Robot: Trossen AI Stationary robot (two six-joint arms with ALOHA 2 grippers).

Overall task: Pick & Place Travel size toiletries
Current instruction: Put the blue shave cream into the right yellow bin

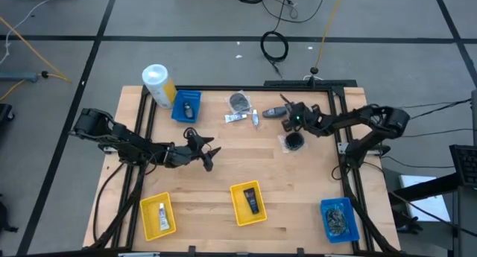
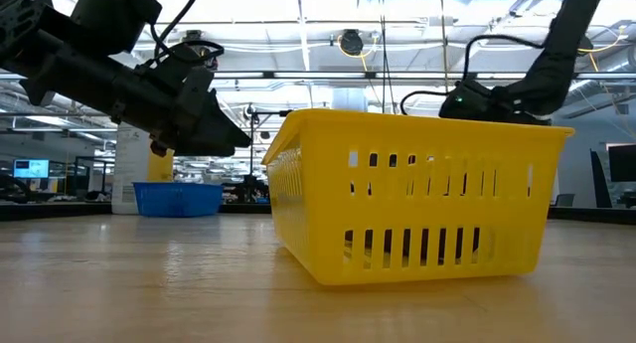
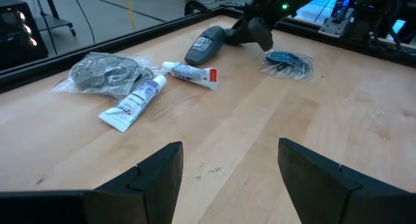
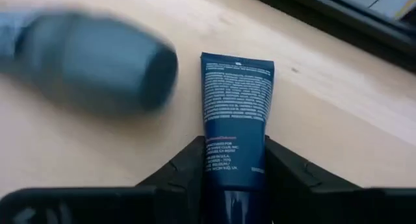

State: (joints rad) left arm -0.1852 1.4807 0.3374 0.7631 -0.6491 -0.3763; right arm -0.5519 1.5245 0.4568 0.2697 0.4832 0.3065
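Right end effector (image 4: 235, 178) pinches a flat, dark blue, matte plastic tube (image 4: 236, 113).

dark blue tube (image 4: 235, 126) | small white print, partly legible: "MADE IN U.S.A."

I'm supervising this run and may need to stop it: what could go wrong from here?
The right hand pinches only the end of the dark blue tube, so it could slip or swing on lifting. The grey bottle lies right beside it and might get knocked.
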